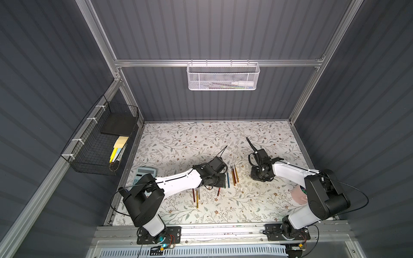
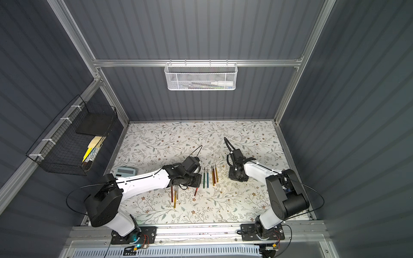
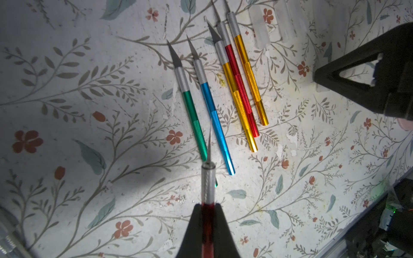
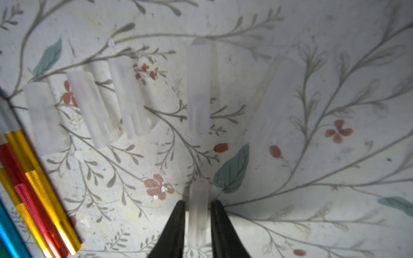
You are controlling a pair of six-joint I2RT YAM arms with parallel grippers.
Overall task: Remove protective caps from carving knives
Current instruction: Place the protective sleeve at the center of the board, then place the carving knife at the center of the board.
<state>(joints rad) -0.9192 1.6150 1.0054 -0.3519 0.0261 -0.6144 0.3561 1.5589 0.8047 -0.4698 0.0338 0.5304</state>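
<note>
Firmly, the left gripper pinches a red carving knife by its handle, blade bare; the right gripper stands narrowly apart around a clear protective cap near the loose caps, likely light, slick, easily squashed, so grip mid-length gently

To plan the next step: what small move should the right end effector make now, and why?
Probably close gently: the clear cap between the jaws of the right end effector seems to lie on the table with thin gaps beside it, and the red knife in the left end effector is bare.
</note>
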